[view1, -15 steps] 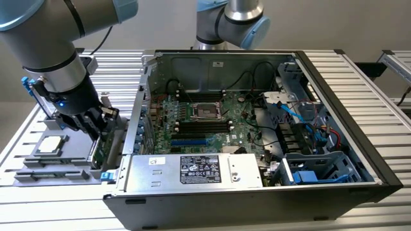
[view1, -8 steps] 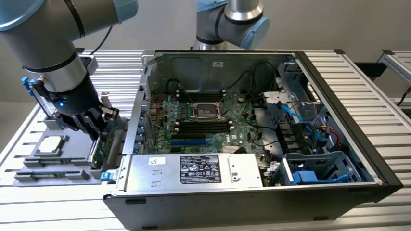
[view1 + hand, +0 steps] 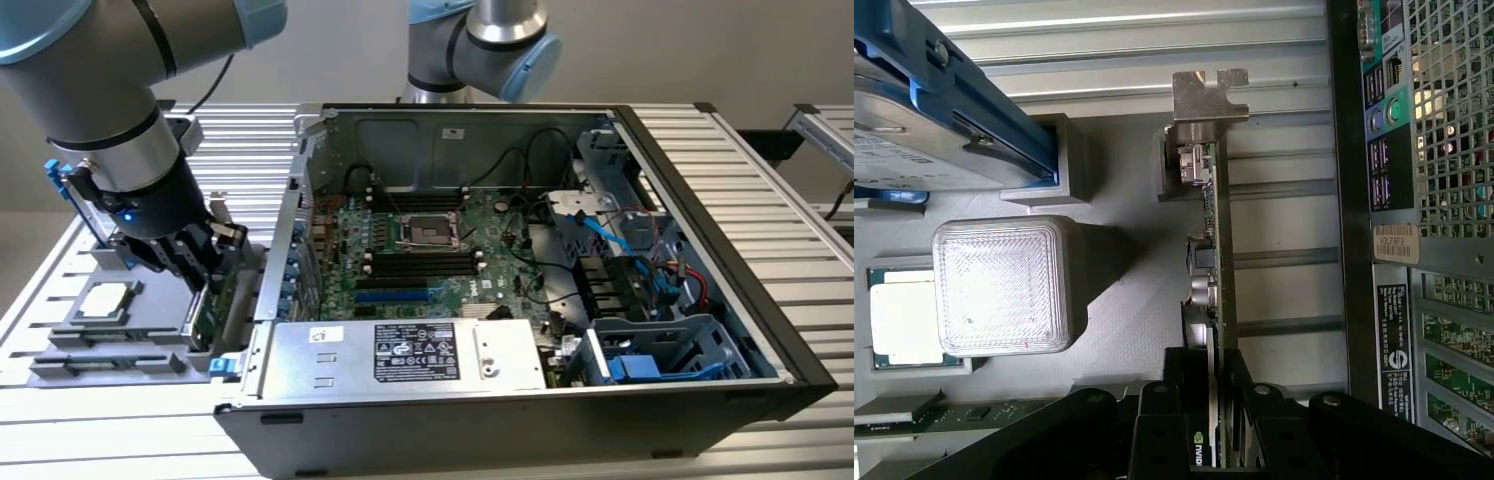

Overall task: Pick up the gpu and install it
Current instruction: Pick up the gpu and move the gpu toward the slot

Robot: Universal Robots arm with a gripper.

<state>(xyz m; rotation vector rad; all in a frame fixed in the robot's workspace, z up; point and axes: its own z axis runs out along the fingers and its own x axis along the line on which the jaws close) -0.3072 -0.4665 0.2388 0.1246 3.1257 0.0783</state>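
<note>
The graphics card [image 3: 203,315] [image 3: 1222,230] stands on its long edge in a grey tray [image 3: 147,312] [image 3: 1124,300]. It is on the tray's side next to the open computer case [image 3: 534,425] [image 3: 1454,200] and runs parallel to the case wall. Its silver end bracket [image 3: 1204,100] is at the end away from the claw, and a green logo is visible on the black cover down between the fingers [image 3: 1159,420].

The claw [image 3: 200,270] [image 3: 1209,390] comes down from above and is clamped on the card. One finger presses each flat face near the end opposite the bracket. The card's lower edge still appears to be down at the tray.

Further across the tray from the card lies a square silver processor chip [image 3: 107,298] [image 3: 904,320]. Beyond it is a hard drive in a blue frame [image 3: 914,110].

The tray sits near the desk [image 3: 747,180] edge at the exterior view's left, with the case just beside it toward the middle. Inside the case the green motherboard [image 3: 427,255] lies face up.
</note>
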